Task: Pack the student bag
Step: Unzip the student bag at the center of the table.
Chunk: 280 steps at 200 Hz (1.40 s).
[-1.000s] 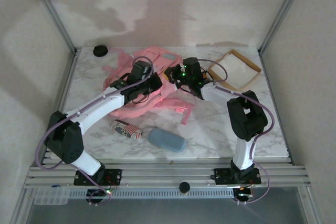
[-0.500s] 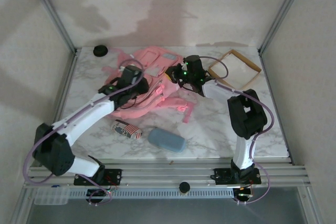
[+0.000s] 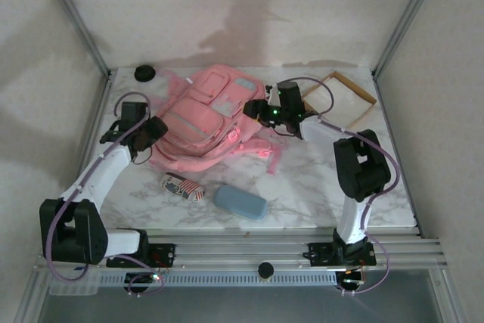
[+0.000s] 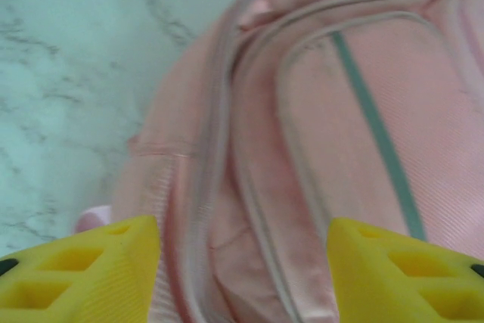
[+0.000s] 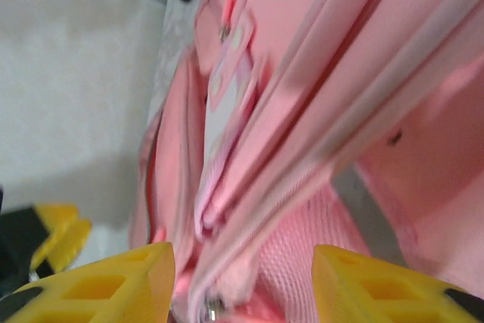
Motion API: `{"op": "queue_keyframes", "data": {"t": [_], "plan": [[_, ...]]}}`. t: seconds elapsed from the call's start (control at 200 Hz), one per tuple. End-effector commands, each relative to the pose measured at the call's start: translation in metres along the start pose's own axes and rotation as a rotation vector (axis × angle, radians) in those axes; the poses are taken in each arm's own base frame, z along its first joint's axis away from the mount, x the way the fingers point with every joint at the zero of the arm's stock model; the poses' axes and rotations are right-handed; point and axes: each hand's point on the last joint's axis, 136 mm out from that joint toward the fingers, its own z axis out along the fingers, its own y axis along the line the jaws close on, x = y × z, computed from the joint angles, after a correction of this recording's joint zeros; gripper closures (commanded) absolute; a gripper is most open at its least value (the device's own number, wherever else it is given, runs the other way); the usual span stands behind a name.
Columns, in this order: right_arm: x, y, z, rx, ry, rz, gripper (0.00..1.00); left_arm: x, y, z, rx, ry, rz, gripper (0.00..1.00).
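The student bag (image 3: 206,115), pink with pale grey-blue panels, lies flat on the marble table with its front pockets up. My left gripper (image 3: 156,129) sits just off the bag's left edge, open. In the left wrist view its yellow fingertips (image 4: 83,266) stand wide apart over the bag's zip seams (image 4: 302,149), gripping nothing. My right gripper (image 3: 254,110) is at the bag's right edge, open. In the right wrist view its fingers (image 5: 98,285) straddle pink mesh and piping of the bag (image 5: 318,111) without pinching it.
A blue-grey oval case (image 3: 240,202) and a small flag-patterned pouch (image 3: 182,186) lie in front of the bag. A shallow cardboard box (image 3: 338,100) sits at the back right. A black round object (image 3: 144,72) rests at the back left corner.
Both grippers have gone from shut to open. The left arm has pulled back to the left off the bag. The bag has settled flat. The right gripper has shifted slightly right.
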Motion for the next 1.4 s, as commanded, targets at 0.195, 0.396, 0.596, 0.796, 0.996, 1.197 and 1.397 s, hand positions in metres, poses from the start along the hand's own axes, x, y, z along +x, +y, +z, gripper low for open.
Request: {"op": "queue_keyframes", "data": {"t": [0.195, 0.396, 0.596, 0.796, 0.996, 1.197, 1.397], "plan": [[0.043, 0.019, 0.000, -0.135, 0.139, -0.358, 0.59, 0.008, 0.014, 0.027, 0.057, 0.086, -0.055, 0.34], [0.048, 0.011, 0.016, -0.084, 0.191, -0.428, 0.60, 0.022, 0.026, 0.040, 0.029, 0.123, -0.064, 0.33], [0.043, -0.014, 0.026, 0.035, 0.203, -0.452, 0.53, 0.032, 0.049, 0.047, -0.043, 0.136, -0.051, 0.47], [0.066, -0.033, 0.038, 0.061, 0.289, -0.479, 0.53, 0.042, 0.062, 0.056, -0.069, 0.160, -0.053, 0.62], [0.086, -0.034, 0.047, 0.001, 0.348, -0.494, 0.58, 0.051, 0.067, 0.063, -0.072, 0.180, -0.066, 0.77], [0.095, -0.029, 0.041, -0.026, 0.368, -0.510, 0.64, 0.054, 0.072, 0.065, -0.089, 0.181, -0.064, 0.82], [0.107, -0.032, 0.035, -0.045, 0.383, -0.496, 0.75, 0.057, 0.073, 0.067, -0.084, 0.187, -0.074, 0.83]]}}
